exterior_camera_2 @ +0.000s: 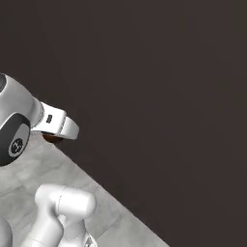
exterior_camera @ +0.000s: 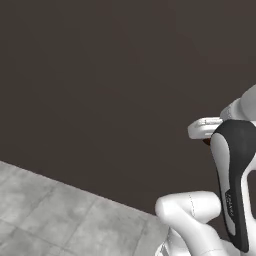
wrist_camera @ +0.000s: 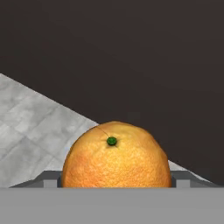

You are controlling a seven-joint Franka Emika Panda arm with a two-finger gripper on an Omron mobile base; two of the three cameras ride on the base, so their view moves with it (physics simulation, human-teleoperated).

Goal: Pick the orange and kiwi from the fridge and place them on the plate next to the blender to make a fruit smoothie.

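The orange is large in the hand view, round, with a green stem dot on top. It sits between the two grey fingertips, and my gripper is shut on it. From the left base view, the white hand is at the right edge, with a sliver of the orange under it. The right base view has the hand at the left, and a bit of the orange peeks out below. The kiwi, fridge, plate and blender are out of view.
A plain dark brown wall stands close ahead across both base views. Grey tiled floor runs along its foot, under the arm.
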